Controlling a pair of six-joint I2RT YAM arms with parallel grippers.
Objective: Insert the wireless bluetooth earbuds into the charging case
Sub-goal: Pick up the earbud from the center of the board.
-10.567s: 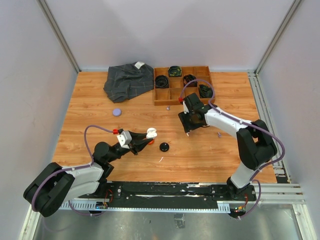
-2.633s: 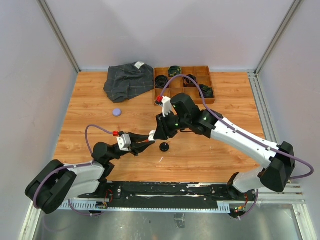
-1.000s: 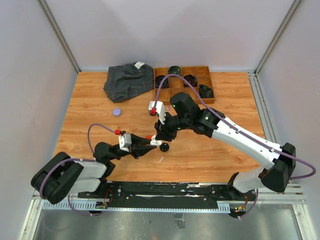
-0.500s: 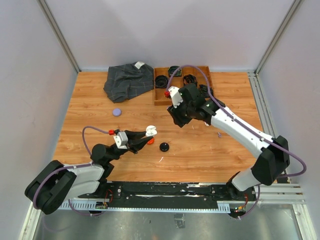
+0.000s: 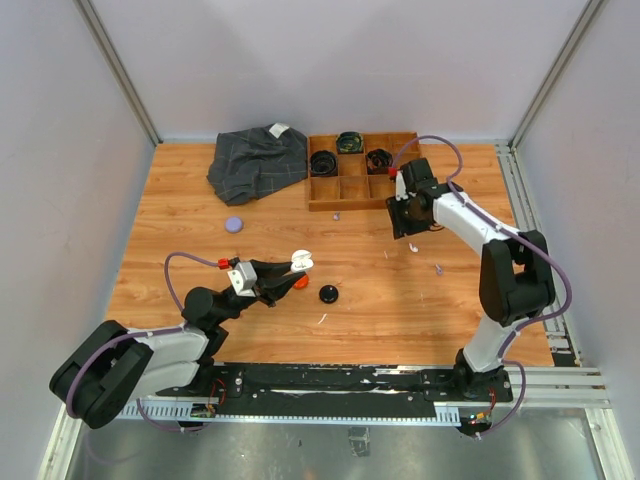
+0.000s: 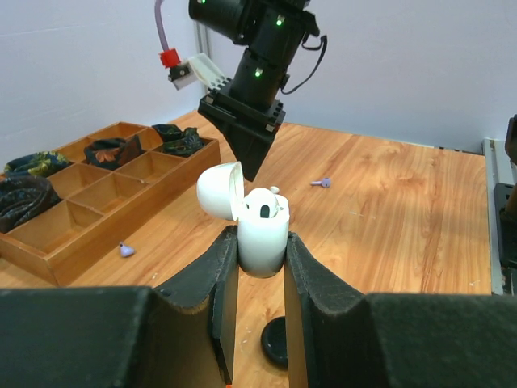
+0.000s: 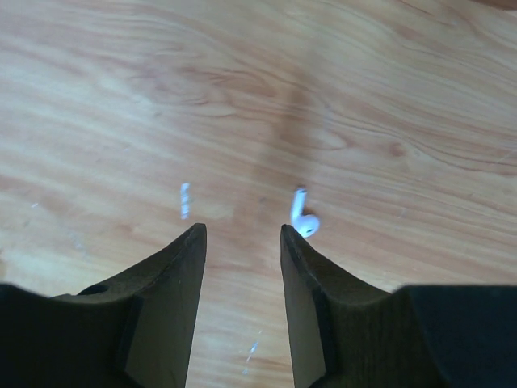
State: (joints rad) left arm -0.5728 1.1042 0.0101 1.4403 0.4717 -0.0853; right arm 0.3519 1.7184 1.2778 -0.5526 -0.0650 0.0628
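Right fingers (image 7: 182,267) withdrawn from charging case (image 6: 260,230), now parted, empty, above white earbud (image 7: 304,220) on table (image 7: 388,97). Case clenched by left fingers (image 6: 218,275), lid open. Next pickup judged imminent.

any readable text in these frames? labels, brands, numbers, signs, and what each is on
No text can be read in any view.
White tag on the dark cloth: too small to read.
Charging case: plain white, no print visible.
White earbud: no marking visible.
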